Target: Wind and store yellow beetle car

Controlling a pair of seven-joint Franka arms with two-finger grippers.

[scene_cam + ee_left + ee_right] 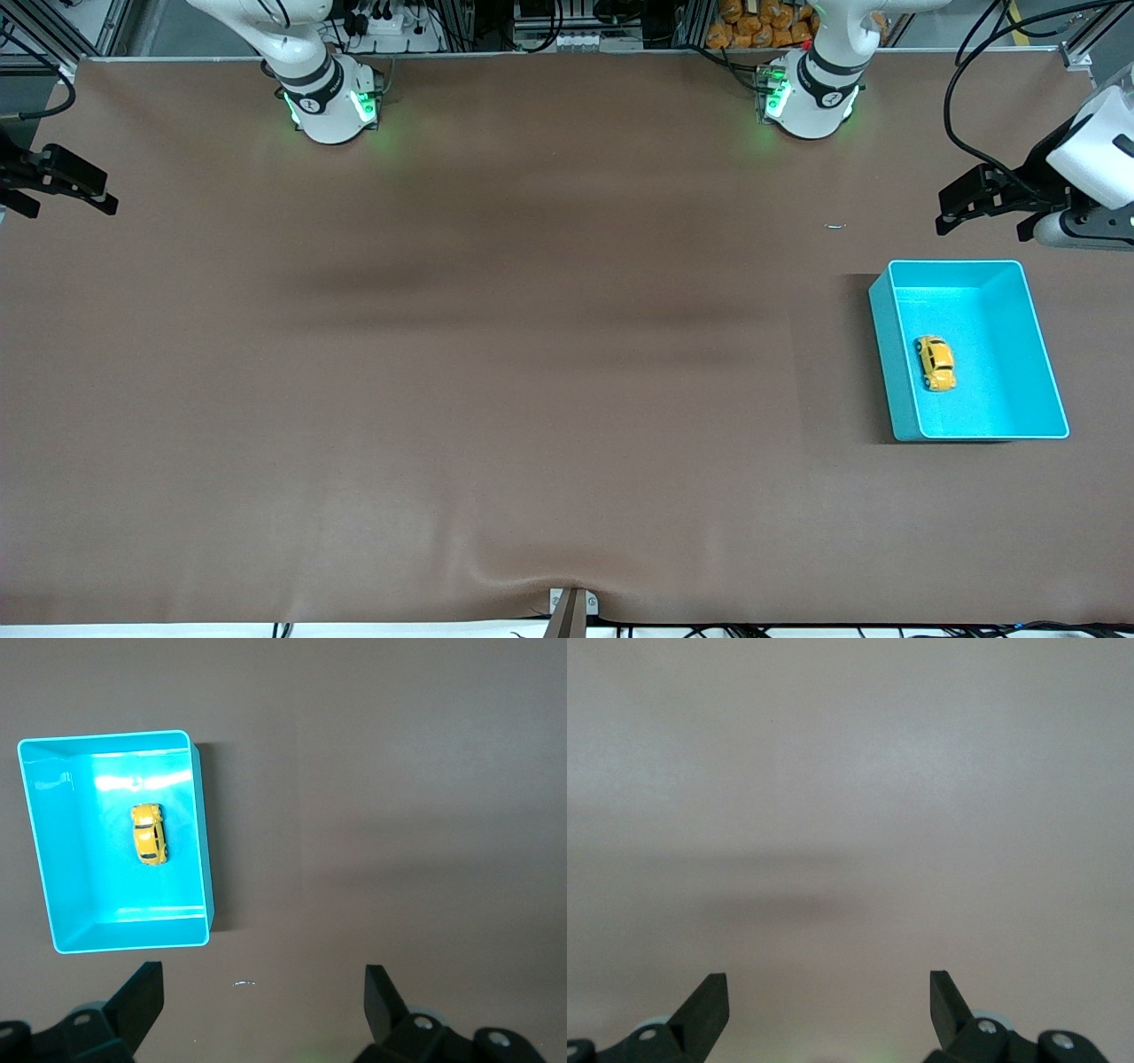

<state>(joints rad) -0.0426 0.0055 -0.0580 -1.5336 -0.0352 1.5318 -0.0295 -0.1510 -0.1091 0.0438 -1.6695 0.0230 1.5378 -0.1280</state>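
The yellow beetle car (935, 362) lies on its wheels inside the cyan bin (1045, 354), near the bin's wall toward the right arm's end. It also shows in the left wrist view (149, 834), in the bin (53, 859). My left gripper (983, 226) is open and empty, up over bare table beside the bin at the left arm's end; its own view shows the jaws wide apart (261, 988). My right gripper (71, 209) is open and empty over bare table at the right arm's end (828, 992).
A tiny pale sliver (835, 226) lies on the brown table mat between the left arm's base and the bin; it also shows in the left wrist view (244, 982). A small mount (571, 607) sits at the table's front edge.
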